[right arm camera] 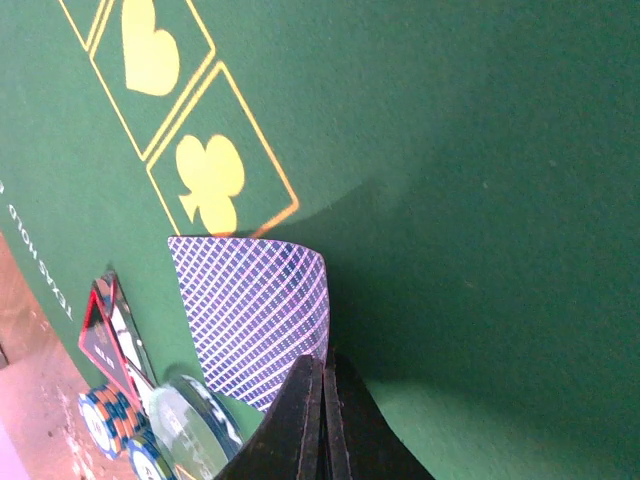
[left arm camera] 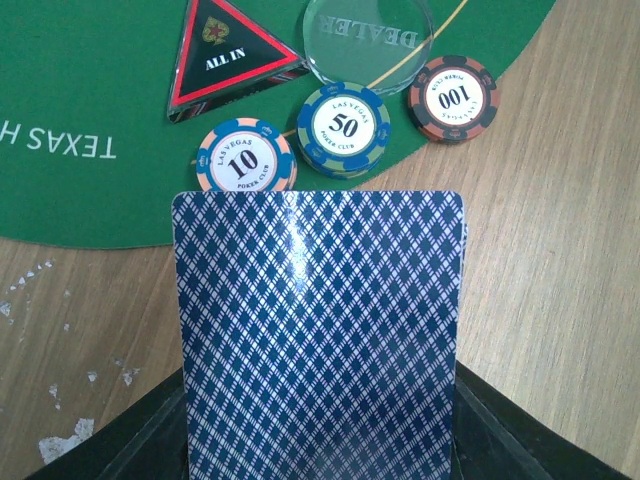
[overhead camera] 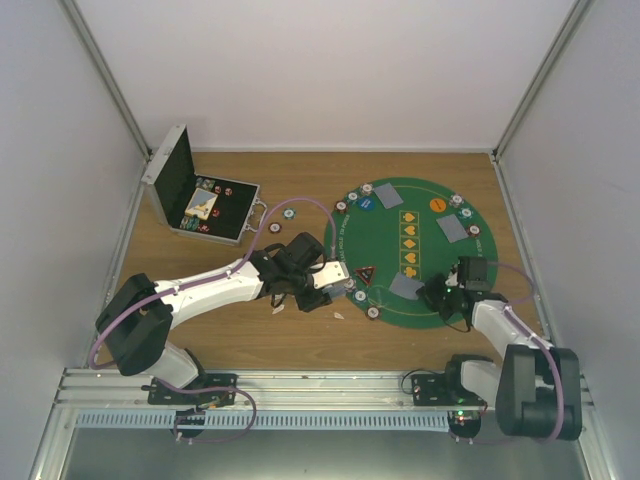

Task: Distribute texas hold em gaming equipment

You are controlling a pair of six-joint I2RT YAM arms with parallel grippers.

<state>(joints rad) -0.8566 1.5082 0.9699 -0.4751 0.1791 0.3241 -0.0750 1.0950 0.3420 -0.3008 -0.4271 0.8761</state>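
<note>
My left gripper (overhead camera: 320, 277) is shut on a blue diamond-backed playing card (left arm camera: 318, 330) and holds it just off the left rim of the round green mat (overhead camera: 420, 255). Past the card lie a red-black "ALL IN" triangular token (left arm camera: 228, 55), a clear dealer button (left arm camera: 368, 40) and the 10 (left arm camera: 245, 160), 50 (left arm camera: 343, 127) and 100 (left arm camera: 453, 97) chips. My right gripper (right arm camera: 327, 395) is shut on the edge of another playing card (right arm camera: 255, 310), which rests on the mat below the club mark. More cards (overhead camera: 451, 228) and an orange button (overhead camera: 437, 204) lie on the mat.
An open metal case (overhead camera: 172, 180) with chips stands at the back left, with two loose chips (overhead camera: 291, 213) beside it. Chips ring the mat's far edge (overhead camera: 352, 197). White scraps (left arm camera: 60, 440) lie on the wood near my left gripper.
</note>
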